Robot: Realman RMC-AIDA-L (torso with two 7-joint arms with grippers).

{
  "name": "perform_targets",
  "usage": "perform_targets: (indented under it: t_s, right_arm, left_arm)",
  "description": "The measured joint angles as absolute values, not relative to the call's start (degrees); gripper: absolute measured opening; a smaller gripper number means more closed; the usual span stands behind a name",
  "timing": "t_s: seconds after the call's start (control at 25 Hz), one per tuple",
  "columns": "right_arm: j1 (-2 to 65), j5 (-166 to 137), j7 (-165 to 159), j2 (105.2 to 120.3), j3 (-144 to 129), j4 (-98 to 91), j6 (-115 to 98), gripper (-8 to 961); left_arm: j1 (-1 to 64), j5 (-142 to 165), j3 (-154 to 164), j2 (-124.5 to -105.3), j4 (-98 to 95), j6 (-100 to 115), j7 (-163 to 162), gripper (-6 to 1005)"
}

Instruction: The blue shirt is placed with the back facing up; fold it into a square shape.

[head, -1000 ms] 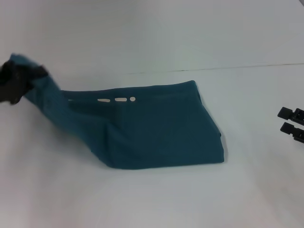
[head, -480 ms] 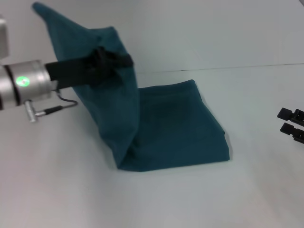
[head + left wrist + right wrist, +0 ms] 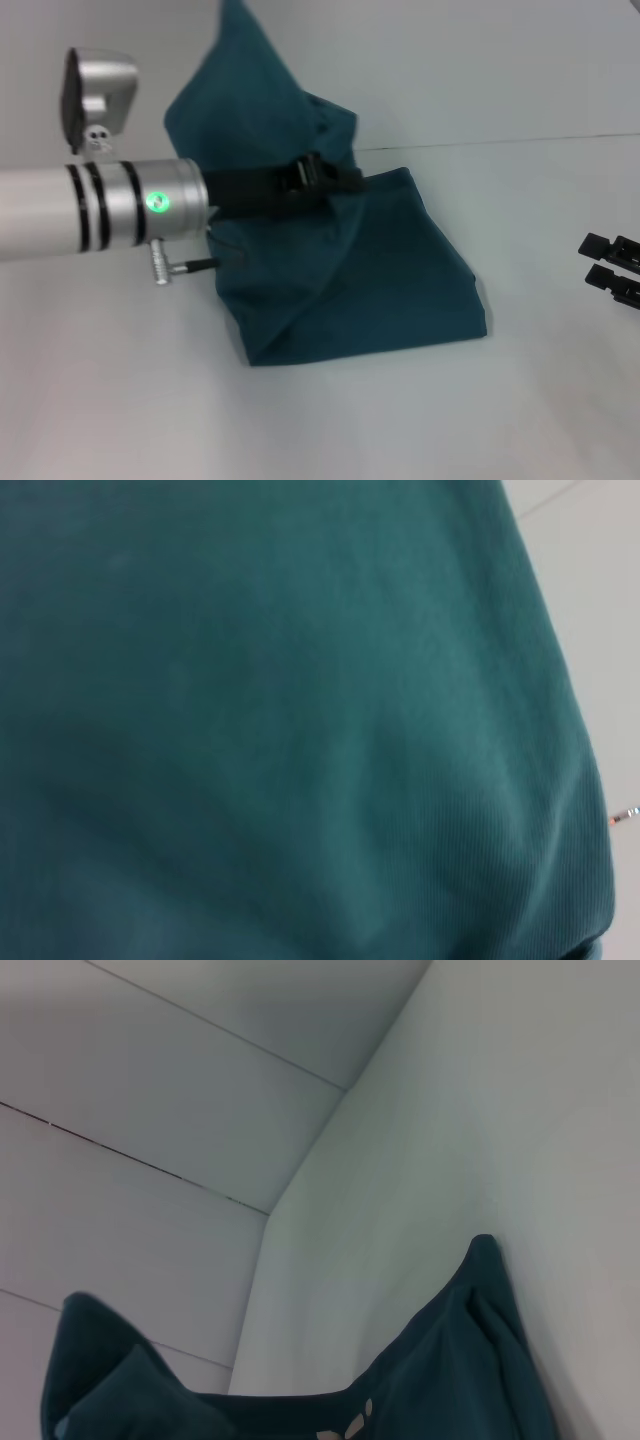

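The blue shirt (image 3: 380, 280) lies partly folded on the white table, its left part lifted into a tall drape (image 3: 260, 110). My left gripper (image 3: 340, 178) reaches in from the left on a silver arm and is shut on the raised shirt fabric above the flat part. Teal cloth of the shirt (image 3: 280, 720) fills the left wrist view. From the right wrist view the shirt (image 3: 440, 1380) shows with a lifted corner. My right gripper (image 3: 612, 268) rests at the table's right edge, away from the shirt.
The white table (image 3: 400, 420) spreads around the shirt, with a wall line behind it (image 3: 520, 140). My left arm's silver forearm (image 3: 100, 210) with a green light crosses the left side of the head view.
My left gripper has carried the shirt's left part rightward over the flat part. The arm now reaches farther into view. The right gripper has not moved.
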State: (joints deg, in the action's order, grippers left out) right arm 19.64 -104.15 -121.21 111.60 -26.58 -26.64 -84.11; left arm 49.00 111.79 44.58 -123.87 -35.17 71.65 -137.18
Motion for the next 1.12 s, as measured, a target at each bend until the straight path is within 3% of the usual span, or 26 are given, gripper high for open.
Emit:
perform_targets:
  t_s: [0.72,0.84,0.92,1.12]
  right_arm:
    - [19.8,-104.2,-121.2,111.45,-26.7,-26.4,-83.5,730]
    - [19.9,-104.2,-121.3,111.37,-26.8,-26.0,-83.0,730]
    - [20.0,-104.1,-121.3,111.27,-26.9,-25.9,-82.8,729]
    - [20.2,-104.1,-121.5,111.1,-27.4,-25.8,-82.8,729]
  left_arm:
    - [58.1,108.5,49.7,-124.73,-20.0,58.7,-131.5,13]
    - [58.7,107.8,50.2,-124.71,-19.4,60.5,-130.0,214]
    - [58.4,107.0,50.3,-124.47,-20.0,62.6,-129.2,290]
    - [51.5,105.0,49.5,-124.03,-26.7,66.9,-131.7,503]
